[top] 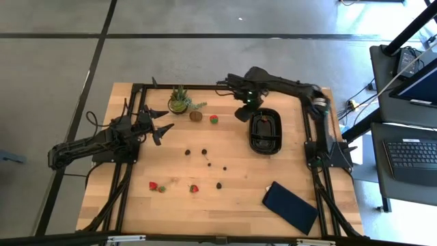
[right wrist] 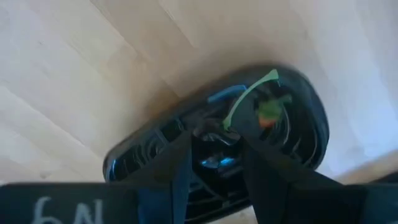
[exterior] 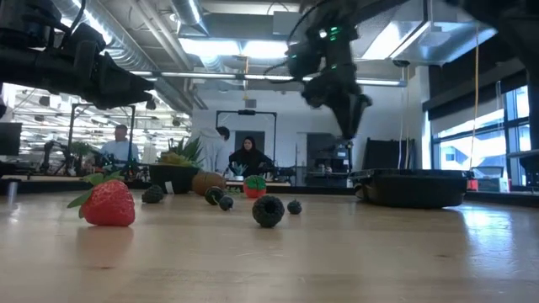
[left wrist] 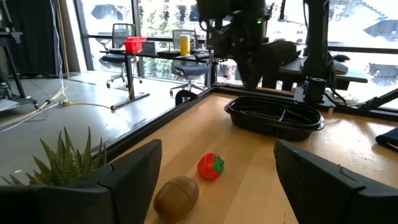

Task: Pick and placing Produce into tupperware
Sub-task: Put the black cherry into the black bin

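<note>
While the right end effector (top: 244, 113) holds a dark fruit with a green stem beside the black tupperware (top: 266, 131) and the left end effector (top: 158, 123) waits open, strawberries (top: 194, 188) and berries (top: 204, 152) scattered on the surface risk rolling away under an off-centre grasp.

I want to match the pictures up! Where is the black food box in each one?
High view: black tupperware right of centre, under the right gripper.
Low view: at the right, on the table.
Left wrist view: upper middle.
Right wrist view: fills the centre.
Shared landmark: the right gripper beside it.
</note>
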`<state>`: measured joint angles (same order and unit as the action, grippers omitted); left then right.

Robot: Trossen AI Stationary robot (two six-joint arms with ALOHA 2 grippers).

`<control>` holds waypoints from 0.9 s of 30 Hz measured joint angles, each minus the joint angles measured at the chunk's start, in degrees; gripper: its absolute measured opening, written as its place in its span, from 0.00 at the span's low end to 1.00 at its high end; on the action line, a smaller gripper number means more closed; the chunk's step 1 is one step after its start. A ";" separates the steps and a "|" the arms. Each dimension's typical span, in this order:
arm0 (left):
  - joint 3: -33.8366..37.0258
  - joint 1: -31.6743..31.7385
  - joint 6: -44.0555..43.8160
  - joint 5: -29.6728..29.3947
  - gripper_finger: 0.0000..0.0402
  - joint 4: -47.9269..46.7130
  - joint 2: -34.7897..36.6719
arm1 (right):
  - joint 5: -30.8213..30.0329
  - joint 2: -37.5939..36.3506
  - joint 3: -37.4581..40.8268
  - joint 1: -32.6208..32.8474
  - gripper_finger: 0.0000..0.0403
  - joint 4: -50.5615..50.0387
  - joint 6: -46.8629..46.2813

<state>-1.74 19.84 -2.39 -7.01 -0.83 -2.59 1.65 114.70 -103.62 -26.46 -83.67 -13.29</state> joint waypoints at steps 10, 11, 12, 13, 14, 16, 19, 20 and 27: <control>-0.01 0.00 0.00 0.00 0.75 0.01 -0.01 | 0.05 -20.84 31.33 -0.18 0.32 24.06 -5.06; 0.00 0.01 0.00 0.00 0.75 0.01 -0.01 | 0.05 -21.74 33.36 -0.21 0.32 26.10 -5.65; 0.00 0.01 0.00 0.00 0.75 0.01 0.00 | 0.05 -22.38 35.14 -0.25 0.32 27.50 -5.98; -0.02 0.01 0.00 0.00 0.75 0.01 0.00 | 0.05 -22.75 36.69 -0.35 0.32 28.44 -6.02; 0.00 0.01 0.00 0.00 0.75 0.01 -0.02 | 0.05 -22.88 37.96 -0.41 0.32 29.13 -6.02; -0.01 -0.01 0.00 0.00 0.75 0.01 0.00 | 0.03 -22.89 40.18 -0.62 0.32 30.07 -6.21; 0.00 0.01 0.00 0.00 0.75 0.01 0.00 | 0.00 -22.53 43.61 -0.84 0.32 32.65 -7.27; -0.01 -0.01 0.00 0.00 0.75 0.01 0.00 | 0.00 -22.45 44.64 -0.91 0.32 33.59 -7.29; -0.02 -0.01 0.00 0.00 0.75 0.15 -0.01 | -0.02 -22.54 48.07 -0.91 0.33 38.43 -7.42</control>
<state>-1.76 19.84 -2.39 -7.01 -0.68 -2.60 1.63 92.16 -55.55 -27.38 -45.24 -20.71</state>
